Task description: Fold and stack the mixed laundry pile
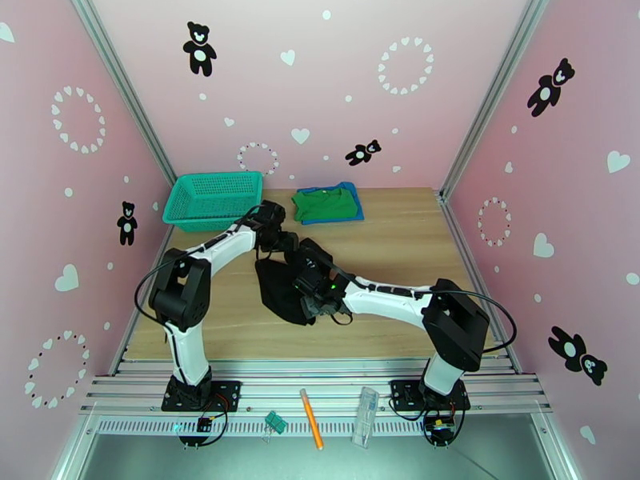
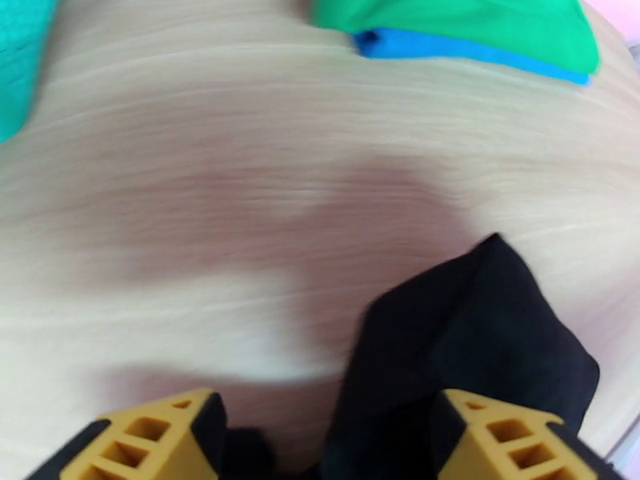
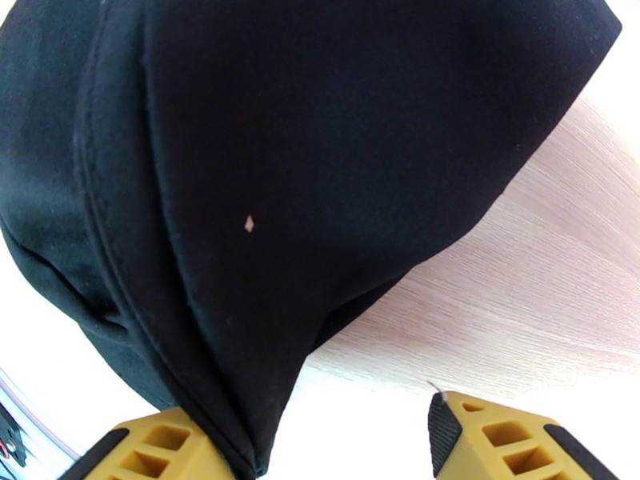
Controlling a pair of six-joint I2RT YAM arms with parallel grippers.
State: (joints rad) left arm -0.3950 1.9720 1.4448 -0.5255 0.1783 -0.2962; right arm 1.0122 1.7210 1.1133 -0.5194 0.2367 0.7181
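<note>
Black garment [image 1: 278, 298] lies crumpled mid-worktop [image 1: 400, 242], nearer than the teal basket [image 1: 210, 214] and to its right. Green garment [image 1: 324, 203] sits folded on the blue shirt [image 2: 448, 46], just right of the basket. Left jaws stand part-open astride a corner of the black garment; cannot tell whether they pinch it. Right jaws are apart, with the black garment draped against one finger [image 3: 152, 451] and bare worktop in the gap.

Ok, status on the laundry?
Left claw open over corner of black garment. Right claw open, same garment at one finger. Green garment stacked on blue shirt, far edge. Nothing blocking.
</note>
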